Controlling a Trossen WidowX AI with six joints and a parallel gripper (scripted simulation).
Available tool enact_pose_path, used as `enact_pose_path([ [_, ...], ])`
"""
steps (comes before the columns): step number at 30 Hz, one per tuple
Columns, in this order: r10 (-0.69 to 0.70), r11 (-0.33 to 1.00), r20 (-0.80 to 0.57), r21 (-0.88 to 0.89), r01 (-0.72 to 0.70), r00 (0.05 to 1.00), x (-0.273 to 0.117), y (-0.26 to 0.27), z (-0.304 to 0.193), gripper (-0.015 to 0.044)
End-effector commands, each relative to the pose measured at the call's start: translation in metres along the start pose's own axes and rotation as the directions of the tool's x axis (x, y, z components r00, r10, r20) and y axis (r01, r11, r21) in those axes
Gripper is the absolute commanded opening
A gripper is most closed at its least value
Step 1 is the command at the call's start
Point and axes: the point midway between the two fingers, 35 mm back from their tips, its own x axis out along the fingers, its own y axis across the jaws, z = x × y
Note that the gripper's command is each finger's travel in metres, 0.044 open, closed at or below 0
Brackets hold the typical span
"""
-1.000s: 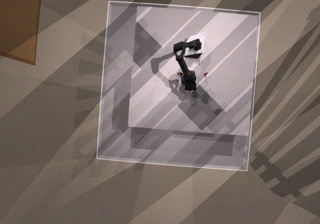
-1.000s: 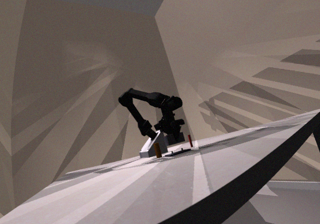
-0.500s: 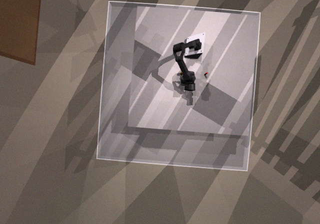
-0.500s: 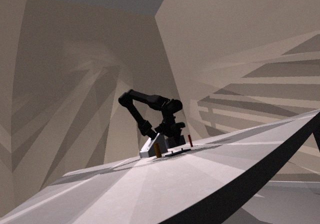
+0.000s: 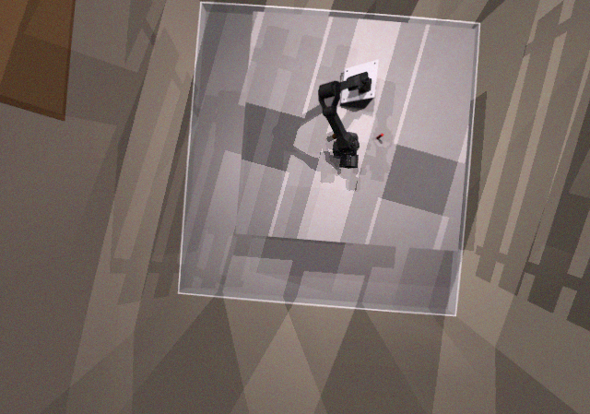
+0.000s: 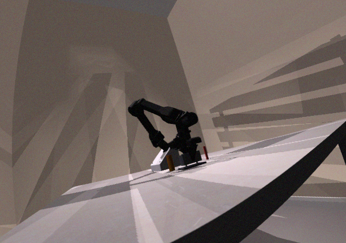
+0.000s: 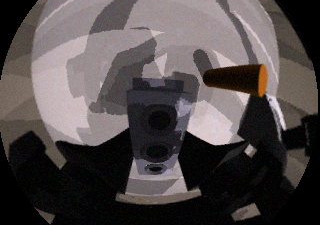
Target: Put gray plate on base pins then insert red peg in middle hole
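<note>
My arm hides the base and its pins from above, and my fingertips are lost in shadow. My hand is clenched on the gray plate, low over the bench, an orange peg beside it. The red peg stands apart on the pale, shadow-striped bench between tan walls

The black arm bends beside the red peg.
</note>
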Motion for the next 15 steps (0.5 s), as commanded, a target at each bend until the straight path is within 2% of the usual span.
enact_pose_path([
  [1, 0.001, 1.000, 0.000, 0.000, -0.001, 1.000, -0.0006, 0.0002, 0.0000, 0.0000],
  [6, 0.001, 1.000, 0.000, 0.000, -0.001, 1.000, -0.0006, 0.0002, 0.0000, 0.0000],
  [15, 0.001, 1.000, 0.000, 0.000, -0.001, 1.000, -0.0006, 0.0002, 0.0000, 0.0236],
])
